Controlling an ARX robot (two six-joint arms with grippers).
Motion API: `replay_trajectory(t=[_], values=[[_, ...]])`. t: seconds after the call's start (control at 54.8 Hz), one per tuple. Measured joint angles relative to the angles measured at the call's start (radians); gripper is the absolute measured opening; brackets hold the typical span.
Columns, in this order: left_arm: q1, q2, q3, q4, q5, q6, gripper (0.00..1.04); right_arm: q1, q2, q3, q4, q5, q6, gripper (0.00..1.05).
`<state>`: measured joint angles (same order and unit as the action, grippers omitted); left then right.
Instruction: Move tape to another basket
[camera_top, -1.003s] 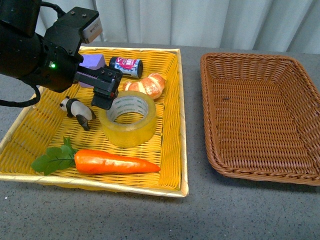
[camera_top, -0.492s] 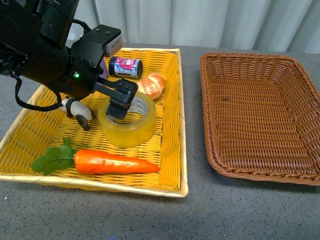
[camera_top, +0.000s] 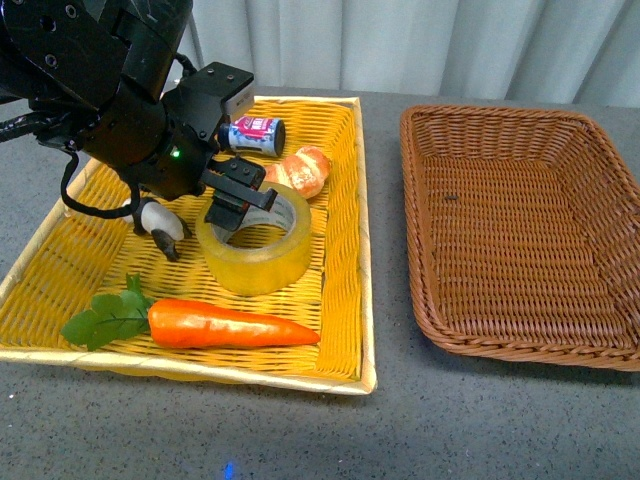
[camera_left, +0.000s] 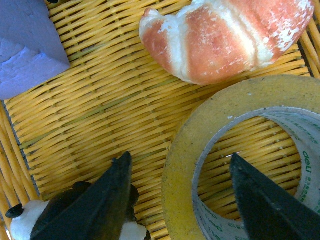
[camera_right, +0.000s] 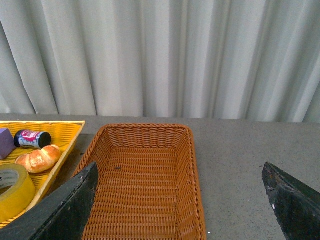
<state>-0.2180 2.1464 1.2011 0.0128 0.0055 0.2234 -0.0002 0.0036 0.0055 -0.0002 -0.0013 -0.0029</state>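
Observation:
The tape (camera_top: 262, 264), a wide yellowish roll with a white printed core, lies flat in the bright yellow basket (camera_top: 361, 200). My left gripper (camera_top: 240, 206) is open and low over the roll's left side. In the left wrist view the left gripper (camera_left: 179, 156) straddles the tape's (camera_left: 182, 145) wall, with one finger inside the core hole and one outside next to the panda. The dark brown wicker basket (camera_top: 500, 113) stands to the right, with nothing in it. My right gripper (camera_right: 180, 167) is open short of the brown basket (camera_right: 145, 128) and holds nothing.
The yellow basket also holds a croissant (camera_top: 300, 170) touching the tape's far side, a toy panda (camera_top: 158, 222), a carrot (camera_top: 235, 325), a small can (camera_top: 252, 133) and a purple block (camera_left: 25, 45). Grey tabletop lies between the baskets.
My left arm has moved right and down onto the tape. Its open fingers now straddle the roll's wall. The tape has not moved.

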Motion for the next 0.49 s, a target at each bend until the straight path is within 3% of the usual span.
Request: replay_trajectory(t=[0.292, 0.492], values=[[0.000, -0.002, 0.004, -0.007, 0.012, -0.014, 0.16, 0.000, 0.000, 0.000, 0.000, 0.000, 0.000, 0.96], [0.000, -0.021, 0.023, -0.043, 0.045, -0.018, 0.14, 0.000, 0.000, 0.000, 0.000, 0.000, 0.000, 0.96]])
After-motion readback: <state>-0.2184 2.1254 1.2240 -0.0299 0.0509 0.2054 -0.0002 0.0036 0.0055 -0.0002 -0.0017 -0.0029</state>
